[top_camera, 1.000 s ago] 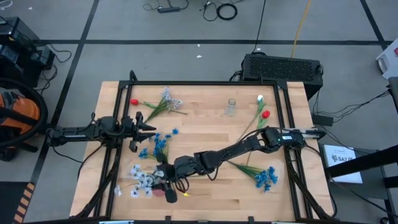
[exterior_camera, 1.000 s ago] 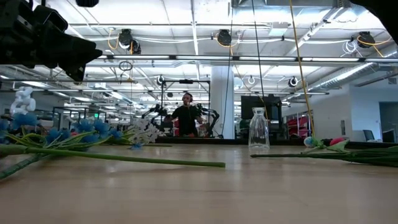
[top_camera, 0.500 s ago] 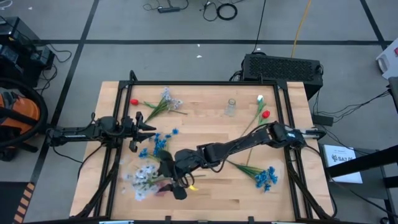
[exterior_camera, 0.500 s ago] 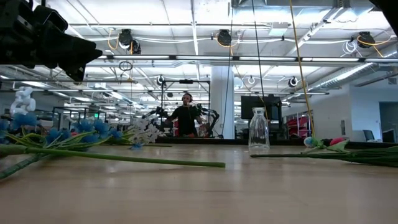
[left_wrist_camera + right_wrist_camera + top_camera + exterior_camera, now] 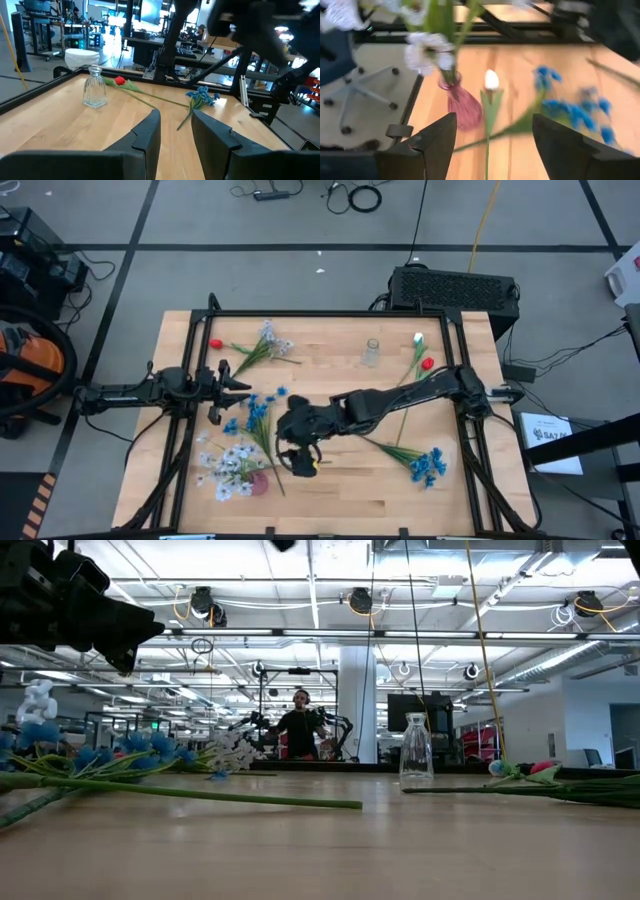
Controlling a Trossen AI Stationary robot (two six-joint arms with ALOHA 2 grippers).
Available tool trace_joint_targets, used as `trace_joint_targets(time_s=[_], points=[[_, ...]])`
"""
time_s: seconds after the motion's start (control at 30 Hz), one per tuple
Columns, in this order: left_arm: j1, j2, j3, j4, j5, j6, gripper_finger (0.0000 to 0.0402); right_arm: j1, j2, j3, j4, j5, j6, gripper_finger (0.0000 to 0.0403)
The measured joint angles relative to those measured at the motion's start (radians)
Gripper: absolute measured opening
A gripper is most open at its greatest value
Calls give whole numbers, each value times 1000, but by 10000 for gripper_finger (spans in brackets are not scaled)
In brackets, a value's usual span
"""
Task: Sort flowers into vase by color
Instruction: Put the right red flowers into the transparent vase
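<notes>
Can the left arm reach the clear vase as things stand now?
Probably not easily. The clear vase stands far across the table from the left tool, which waits open at the left edge. Nothing blocks the way in the left wrist view, so distance is the only doubt.

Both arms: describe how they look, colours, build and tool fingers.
Both arms are dark, slim and jointed. The left tool ends in two black prongs; in its wrist view its fingers are broad, matte black and blocky. The right tool is a bulky black head, and its fingers are dark wedges.
</notes>
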Motion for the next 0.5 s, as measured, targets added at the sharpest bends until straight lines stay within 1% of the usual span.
trace_joint_targets(time_s=[0.23, 0.3, 0.43, 0.5], points=[[0, 0, 0, 0, 0, 0, 116, -6, -51, 0, -261, 149, 286, 251], [0, 0, 0, 0, 0, 0, 116, -5, -52, 0, -343, 168, 377, 251], [0, 0, 0, -1, 0, 0, 116, 9, -54, 0, -480, 171, 603, 250], [0, 0, 0, -1, 0, 0, 116, 23, -44, 0, -525, 189, 694, 245]])
